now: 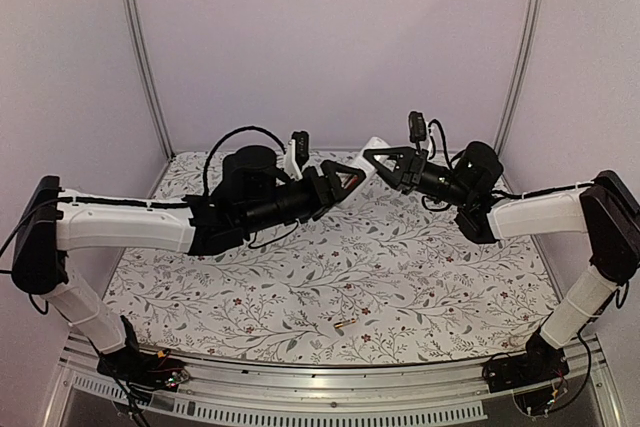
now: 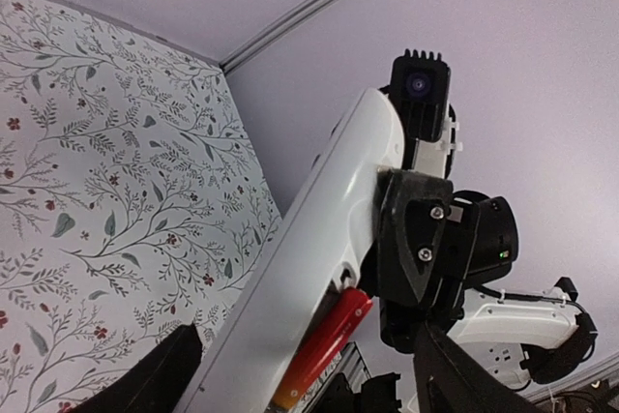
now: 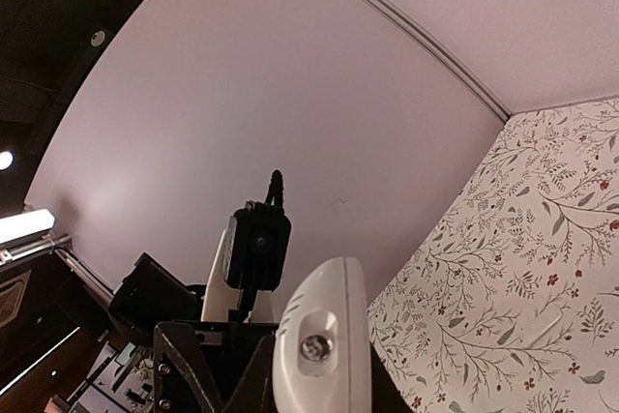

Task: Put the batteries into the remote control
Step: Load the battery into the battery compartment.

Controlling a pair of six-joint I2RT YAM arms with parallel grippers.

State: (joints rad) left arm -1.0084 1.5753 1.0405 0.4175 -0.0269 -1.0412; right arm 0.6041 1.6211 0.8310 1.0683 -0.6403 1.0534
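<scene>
tablecloth [image 1: 300, 287]: floral, leafy sprigs (small red blooms) | walls [image 1: 330, 37]: plain lilac | corner posts [image 1: 145, 57]: metal

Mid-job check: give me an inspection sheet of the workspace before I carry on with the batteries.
Surface: floral table cover, lying flat.
Job's things: white remote held in the air; red battery lying along its side, seating unclear; small stick on the cover near the front, possibly the second battery.
Clutter: nothing seen.
Grippers: right gripper shut on the remote; left gripper open, fingers either side of the remote.
Cables: black cable loops above the left wrist.
Surroundings: plain pale walls, metal corner posts.
</scene>
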